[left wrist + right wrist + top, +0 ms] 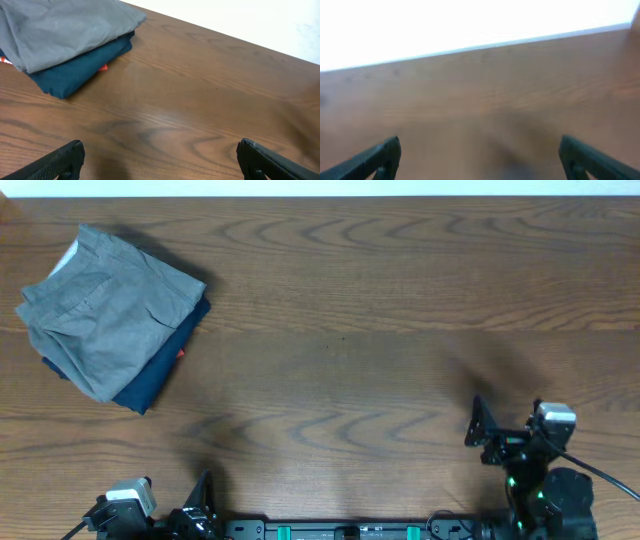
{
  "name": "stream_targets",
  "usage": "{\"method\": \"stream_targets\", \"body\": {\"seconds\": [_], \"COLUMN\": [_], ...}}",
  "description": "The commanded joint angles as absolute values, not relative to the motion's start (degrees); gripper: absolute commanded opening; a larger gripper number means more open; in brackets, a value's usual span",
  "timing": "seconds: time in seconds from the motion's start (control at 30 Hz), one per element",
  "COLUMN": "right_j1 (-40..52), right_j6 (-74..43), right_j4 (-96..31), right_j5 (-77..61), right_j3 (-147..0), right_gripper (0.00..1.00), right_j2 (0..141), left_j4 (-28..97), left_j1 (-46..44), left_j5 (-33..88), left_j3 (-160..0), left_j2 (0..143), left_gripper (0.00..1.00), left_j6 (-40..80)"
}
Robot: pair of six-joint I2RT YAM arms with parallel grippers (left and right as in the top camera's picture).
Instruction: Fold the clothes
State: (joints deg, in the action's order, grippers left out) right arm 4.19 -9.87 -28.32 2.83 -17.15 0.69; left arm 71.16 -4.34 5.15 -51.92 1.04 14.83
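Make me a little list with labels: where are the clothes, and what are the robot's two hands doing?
gray shorts: folded, lying on top of the navy garment, far left part of the table
navy garment: folded, under the shorts, its edge sticking out
red tag: small, peeking out beside the navy garment
left gripper: open, holding nothing, apart from the pile
right gripper: open, holding nothing, far from the pile
table: brown wood
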Motion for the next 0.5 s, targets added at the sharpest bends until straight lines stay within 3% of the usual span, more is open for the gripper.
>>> {"method": "stream_targets", "body": {"seconds": [0.0, 0.23, 0.47], "right_j1": [3.4, 3.4, 3.4], "right_j6": [-4.1, -3.4, -1.7], "right_j4": [-21.4, 0.6, -4.2], "right_j5": [2.1, 2.1, -0.7], "right_j3": [-11.7, -0.1, -0.3], "right_gripper": [0.99, 0.99, 0.99], "right_j2": [0.3, 0.3, 0.4], "left_j4": [71.1, 71.1, 71.1], "left_j1": [-4.5, -4.5, -4.5], "left_j5": [4.9, 4.9, 4.9], "left_j3": [-51.9, -51.9, -51.9], "left_j2": [1.3, 1.3, 1.3], "left_gripper": [0.98, 0.98, 0.98], "left_j6": [15.1, 15.1, 15.1]}}
